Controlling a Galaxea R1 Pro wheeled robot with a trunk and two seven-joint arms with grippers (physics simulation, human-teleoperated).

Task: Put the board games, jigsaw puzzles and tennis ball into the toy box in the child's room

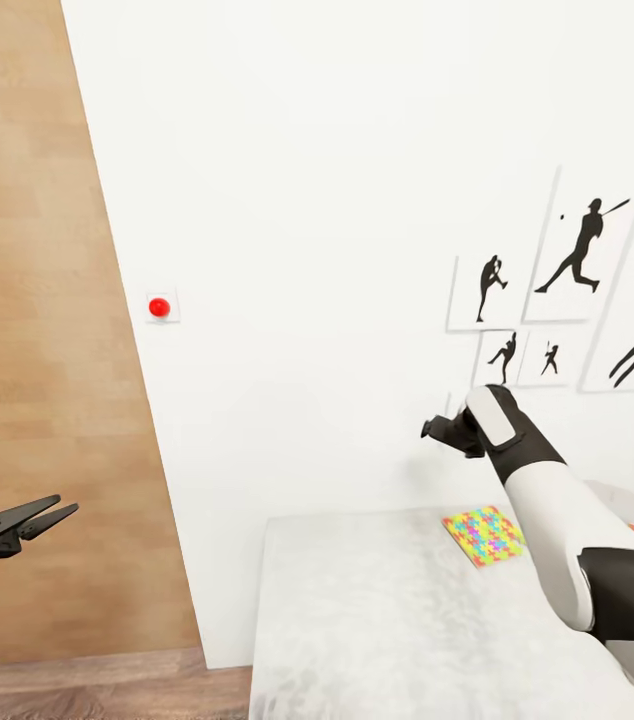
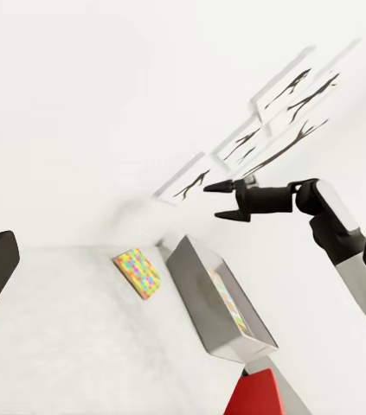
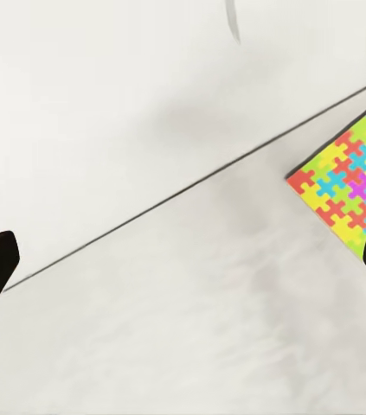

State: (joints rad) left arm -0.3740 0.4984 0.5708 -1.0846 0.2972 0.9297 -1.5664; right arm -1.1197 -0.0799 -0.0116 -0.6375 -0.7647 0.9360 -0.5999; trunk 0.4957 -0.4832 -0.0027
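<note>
White wall backs table (image 1: 357, 600) bearing jigsaw puzzle (image 1: 483, 535), toy box (image 2: 221, 303); both grippers' fingers parted.

Worktop (image 1: 377, 620): light grey, matt, faintly mottled like stone or brushed laminate. Jigsaw puzzle (image 1: 484, 535): flat, card-like, smooth printed surface of bright interlocking pieces, no gloss. Toy box (image 2: 202, 303): grey, smooth walls with a dull sheen, plastic-like. Wall (image 1: 337, 200): plain white, matt, smooth. Posters (image 1: 582, 260): paper-like white sheets with flat black silhouettes. Panel (image 1: 37, 330) at the view's left: wood grain, light brown, matt. Right arm (image 1: 557, 520): smooth white shell with black matt sections. Left gripper (image 1: 42, 518): black, matt, hard finish.
</note>
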